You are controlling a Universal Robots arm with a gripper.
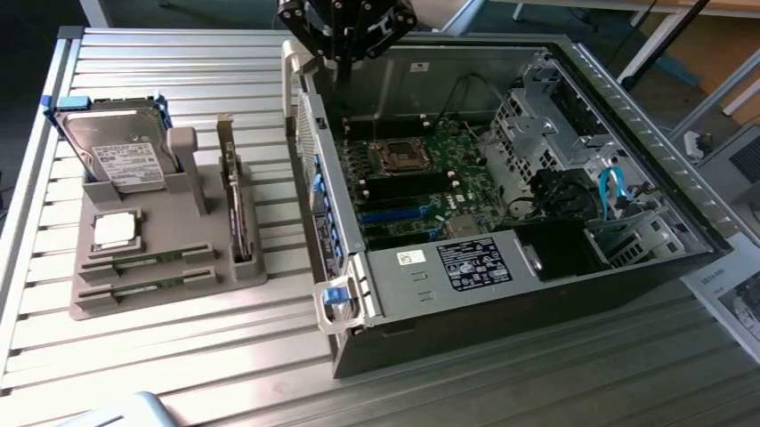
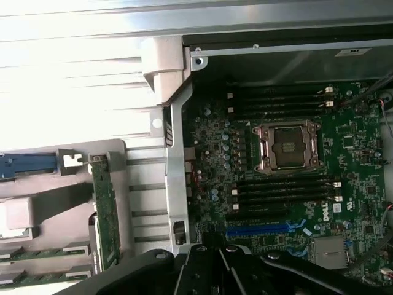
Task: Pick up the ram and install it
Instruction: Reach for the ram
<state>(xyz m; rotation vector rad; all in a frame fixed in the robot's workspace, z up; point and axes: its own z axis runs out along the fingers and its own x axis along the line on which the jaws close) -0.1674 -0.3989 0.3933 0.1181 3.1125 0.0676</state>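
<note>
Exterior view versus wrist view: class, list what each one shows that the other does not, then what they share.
Exterior view's own: the power supply with its black label, the blue cables beside it, and printed paper next to the computer case.
Wrist view's own: white lettering on the motherboard.
Shared: the processor socket, the blue slot, the ram sticks lying in the grey holder, the upright expansion card, and the shut pincer.

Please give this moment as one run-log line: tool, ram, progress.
tool: shut, over the computer case | ram: both sticks in the gray holder | progress: no stick picked up
</note>
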